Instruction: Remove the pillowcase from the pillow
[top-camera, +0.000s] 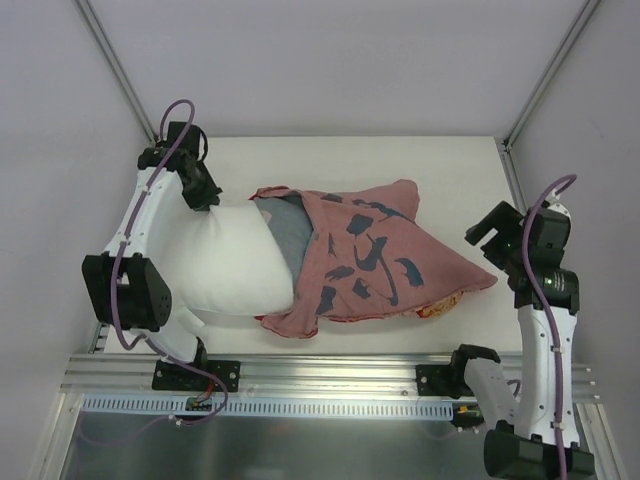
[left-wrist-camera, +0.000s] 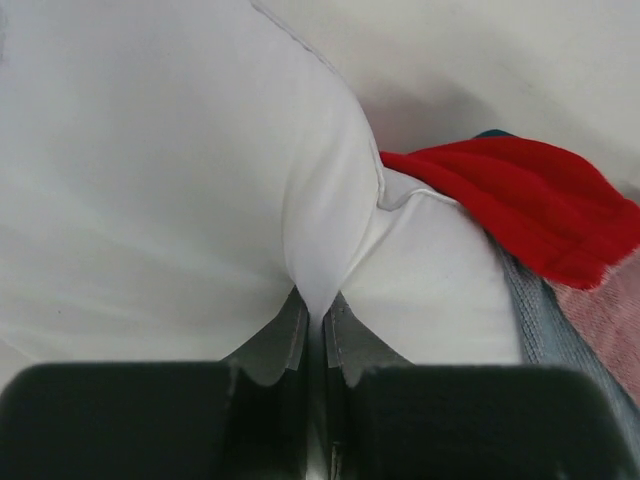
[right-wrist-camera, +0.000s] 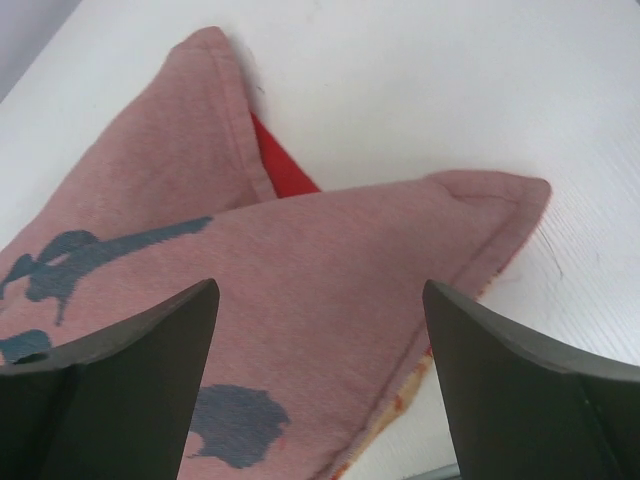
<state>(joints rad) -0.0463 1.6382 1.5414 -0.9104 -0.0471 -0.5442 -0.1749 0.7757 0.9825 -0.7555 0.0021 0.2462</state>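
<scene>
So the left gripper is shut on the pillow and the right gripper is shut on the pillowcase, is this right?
No. The right gripper is open over the pillowcase, holding nothing; the right wrist view shows it. The left gripper is shut on the pillow.

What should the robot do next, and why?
Probably lower the open right end effector onto the pillowcase and pinch it: the left end effector is shut on the pillow, half out, but nothing holds the pillowcase.
</scene>
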